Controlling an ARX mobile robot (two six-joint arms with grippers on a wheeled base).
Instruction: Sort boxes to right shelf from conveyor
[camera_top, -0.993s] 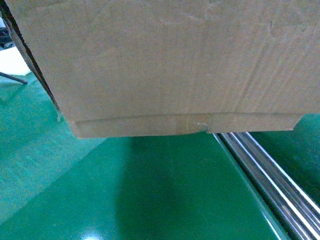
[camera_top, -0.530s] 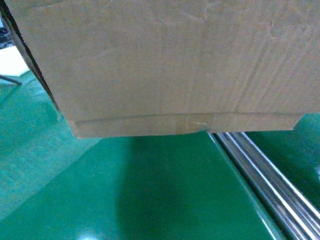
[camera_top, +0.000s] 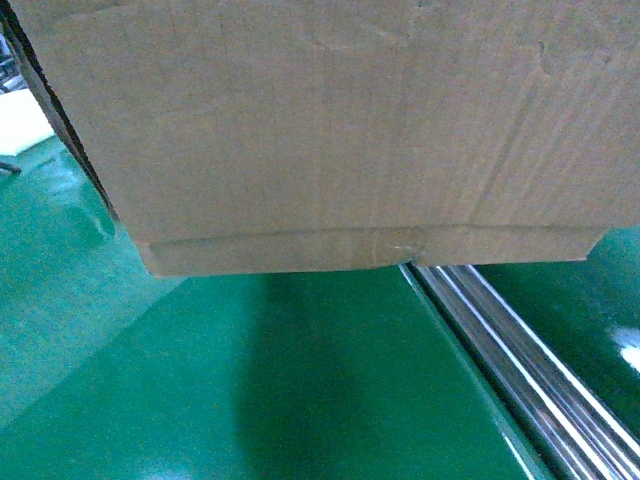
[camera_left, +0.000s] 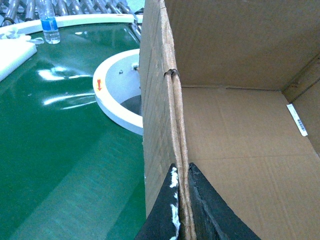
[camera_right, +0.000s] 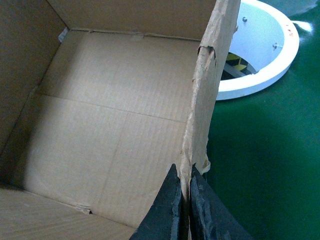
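Brown cardboard box (camera_top: 330, 130), green conveyor belt (camera_top: 300, 400), pale rim (camera_left: 112, 107), black claws (camera_right: 186, 210)

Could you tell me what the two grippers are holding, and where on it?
The cardboard box: each gripper's jaws pinch the top edge of an opposite side wall.

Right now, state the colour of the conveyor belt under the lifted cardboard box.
Deep green broad flat conveyor belt, shown best in the head view.

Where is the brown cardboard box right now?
The brown cardboard box fills the top of the head view, lifted above the green conveyor belt, each side wall pinched by black gripper fingers.
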